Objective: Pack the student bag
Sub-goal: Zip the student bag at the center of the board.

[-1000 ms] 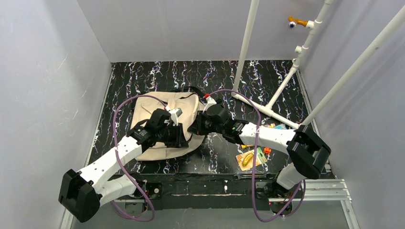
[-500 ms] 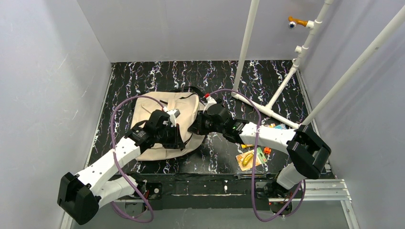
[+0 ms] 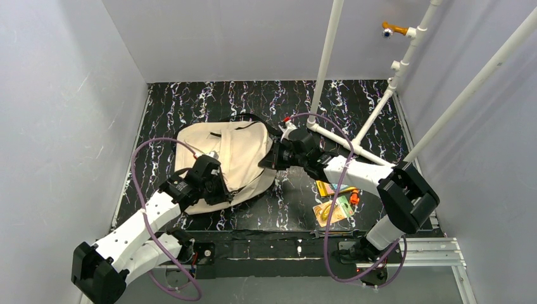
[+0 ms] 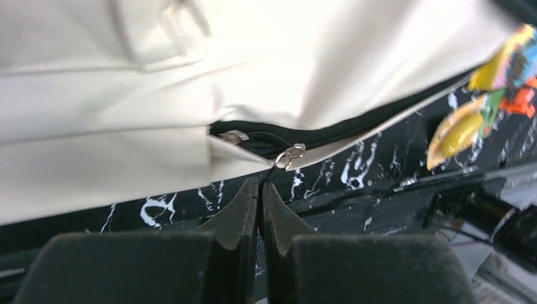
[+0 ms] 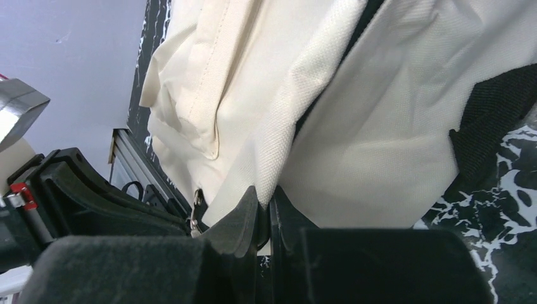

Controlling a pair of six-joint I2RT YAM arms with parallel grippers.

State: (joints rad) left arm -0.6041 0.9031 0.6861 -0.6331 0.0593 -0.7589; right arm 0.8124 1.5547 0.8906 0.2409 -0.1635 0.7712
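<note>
Two grips on student bag [image 3: 231, 149], left hand [image 4: 259, 189] pinching zipper pull [image 4: 286, 156] (near edge), right hand [image 5: 263, 197] pinching its fabric.

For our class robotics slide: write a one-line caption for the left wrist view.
Left fingers pinch the zip pull of the beige bag, its zip partly open.

One student bag [image 3: 235, 149] — two arms [image 3: 142, 218].

The top view looks steeply down from above the near edge of the black white-veined surface [image 3: 190, 101], showing all four edges. Each wrist view sits low and very close, facing the soft beige fabric bag [image 3: 240, 152], which all three views share.
</note>
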